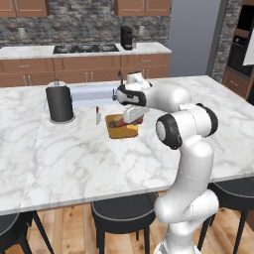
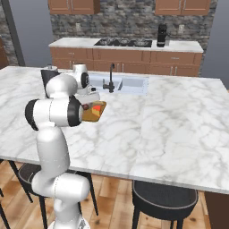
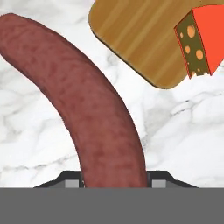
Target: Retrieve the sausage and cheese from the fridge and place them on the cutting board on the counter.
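Observation:
My gripper (image 3: pixel 114 181) is shut on the sausage (image 3: pixel 87 100), a dark red-brown curved link that stretches away from the finger tips over the white marble counter (image 1: pixel 74 158). The light brown cutting board (image 3: pixel 140 35) lies just beyond and to one side of the sausage. The cheese (image 3: pixel 205 39), an orange wedge with holes, rests on the board. In the left base view the gripper (image 1: pixel 134 118) hangs low over the cutting board (image 1: pixel 121 131). From the right base view the cheese (image 2: pixel 96 108) shows on the cutting board (image 2: pixel 91 114) behind my arm. The fridge is out of view.
A black cylindrical vessel (image 1: pixel 60 104) stands left of the board, with a small knife between them. The sink (image 1: pixel 94 92) and dark faucet (image 2: pixel 111 82) lie behind. Black stools (image 1: pixel 121 213) stand under the counter's near edge.

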